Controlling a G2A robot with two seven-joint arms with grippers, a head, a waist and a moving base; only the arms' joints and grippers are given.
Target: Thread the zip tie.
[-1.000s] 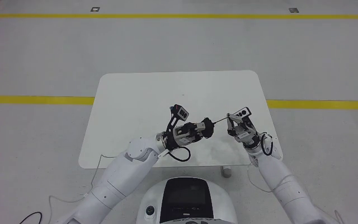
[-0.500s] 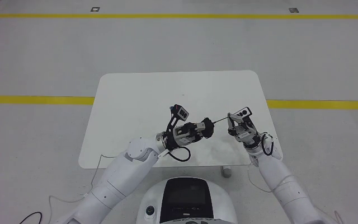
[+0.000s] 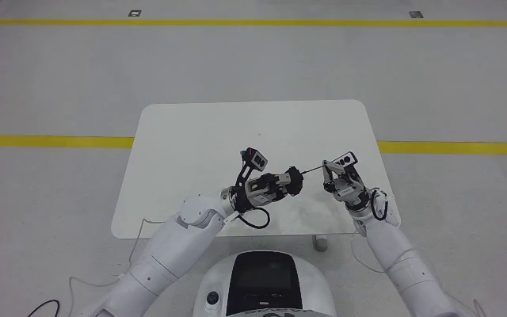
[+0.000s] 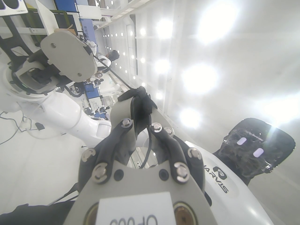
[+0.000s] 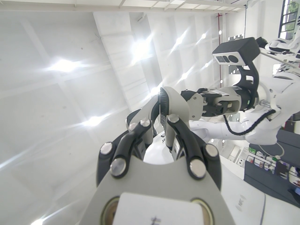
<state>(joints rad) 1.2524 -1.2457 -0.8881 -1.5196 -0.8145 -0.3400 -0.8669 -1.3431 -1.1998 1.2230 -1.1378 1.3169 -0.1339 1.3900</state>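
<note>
One white table (image 3: 198, 143) is spread beneath both arms, with open room all round and only its near right edge close under the right arm. Above it, the left gripper (image 3: 292, 181) and right gripper (image 3: 328, 185) are set facing each other, near but apart. Each is closed on the thin black zip tie (image 3: 310, 169), which is held in the air with its long axis straight from one gripper to the other. Which end carries the head cannot be told, so neither arm is judged nearer.
</note>
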